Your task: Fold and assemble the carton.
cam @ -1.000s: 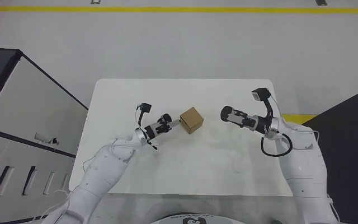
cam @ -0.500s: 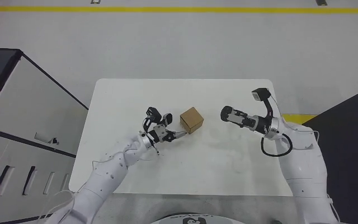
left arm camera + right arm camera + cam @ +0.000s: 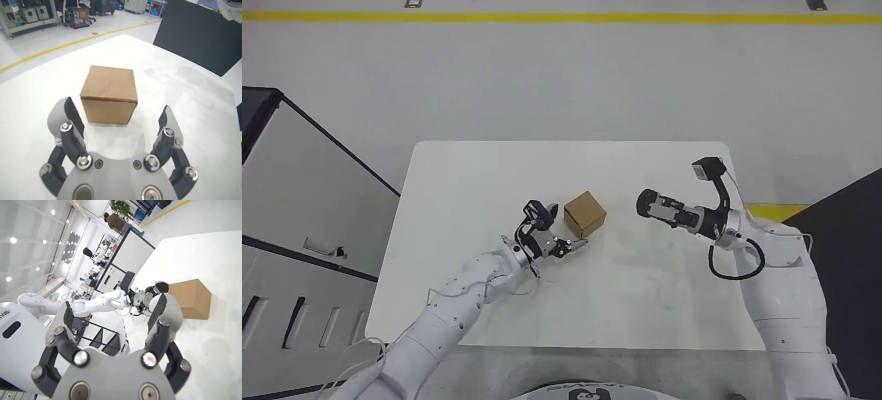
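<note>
A small brown carton (image 3: 584, 214), closed into a cube, stands on the white table (image 3: 662, 300) near its middle. My left gripper (image 3: 562, 247) sits just short of the carton's near-left side, open and not touching it. In the left wrist view the carton (image 3: 108, 98) stands a short way beyond the open left gripper (image 3: 117, 115), which holds nothing. My right gripper (image 3: 647, 205) hovers to the carton's right with a clear gap, open and empty. The right wrist view shows the right gripper (image 3: 115, 302), the carton (image 3: 191, 298) and the left gripper (image 3: 151, 294) beyond.
A grey cabinet (image 3: 292, 180) stands off the table's left edge. A black panel (image 3: 852, 210) is beyond the right edge. Bare table surface lies in front of and behind the carton.
My left arm has swung rightward and nearer the table's front, bringing its gripper from the carton's left to its near-left corner. The carton and right arm have stayed put.
</note>
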